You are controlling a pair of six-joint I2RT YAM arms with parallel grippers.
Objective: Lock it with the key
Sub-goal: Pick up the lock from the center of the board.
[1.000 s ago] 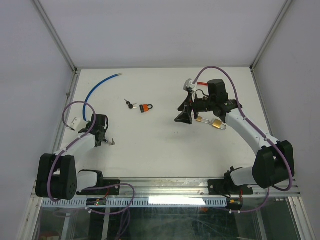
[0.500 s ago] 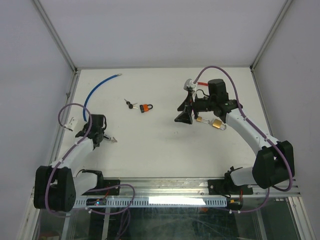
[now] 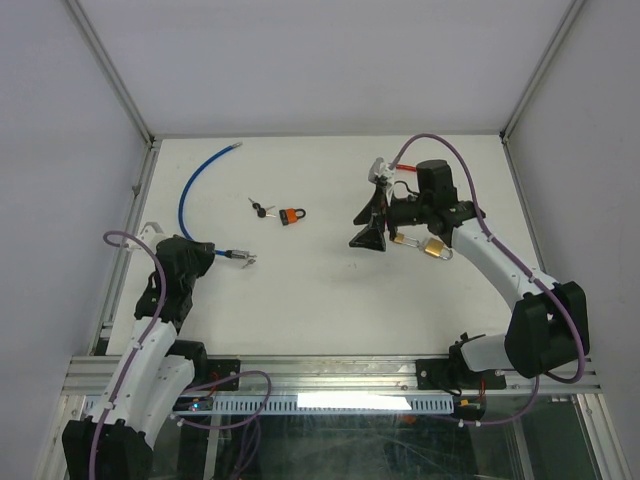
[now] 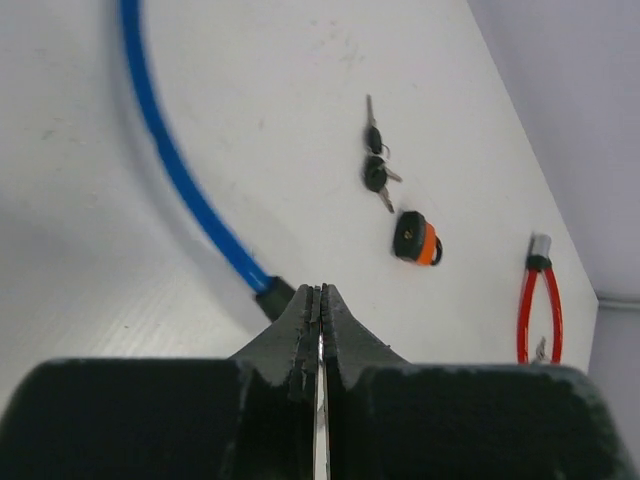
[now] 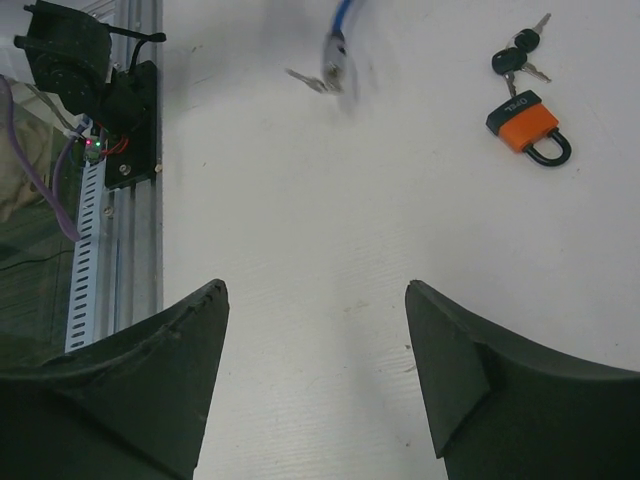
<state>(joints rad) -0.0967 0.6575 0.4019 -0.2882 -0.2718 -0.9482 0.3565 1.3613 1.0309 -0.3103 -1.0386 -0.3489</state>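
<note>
Left gripper (image 4: 320, 292) clenched, holding the end of blue cable (image 4: 172, 170); right gripper (image 5: 315, 295) released.

Blue cable (image 4: 160, 150), orange padlock (image 5: 522, 122), brass padlock (image 3: 436, 249), red cable (image 4: 540, 300), white table (image 3: 320, 290).

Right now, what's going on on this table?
The left gripper is shut at the end of the blue cable lock, apparently pinching it. The right gripper is open and empty over the table, the brass padlock lying beside its arm. The orange padlock and the keys next to it lie untouched between the two arms.
</note>
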